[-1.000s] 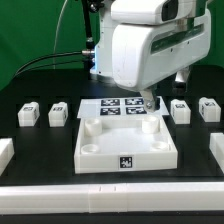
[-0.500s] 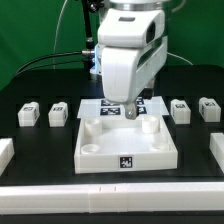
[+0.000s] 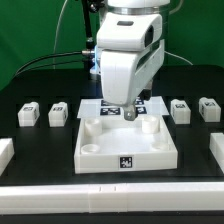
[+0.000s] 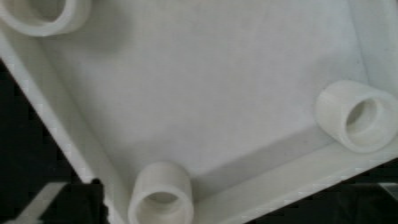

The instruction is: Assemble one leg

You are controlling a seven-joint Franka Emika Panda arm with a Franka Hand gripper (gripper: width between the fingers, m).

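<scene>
Hovering low over the far edge of the white panel [image 3: 115, 142], the claw [image 3: 130, 113] hangs near the far corner socket [image 3: 150, 125] on the exterior view's right. Its tips look light grey and sit mostly under the arm's bulky white wrist housing [image 3: 128, 60]. The jaws are apart, and nothing sits btwn them.

The leg [image 3: 180, 110] stands on the black bench [image 3: 40, 140], off the panel, to the exterior view's right of the claw and well apart from it, tag visible. A second leg [image 3: 209, 108] sits beside it in the same row, farther out. A third leg [image 3: 59, 113] and fourth leg [image 3: 29, 113] stand on the exterior view's left of the panel, also well apart from the claw.

The marker board [image 3: 108, 103] lies behind the panel, partly hidden by the arm. The panel's front wall carries a small tag [image 3: 125, 163].

Wrist view: panel floor [image 4: 196, 100] w/ raised rim, three round sockets, one at [image 4: 356, 115], plus a strip of dark bench [image 4: 22, 140].
</scene>
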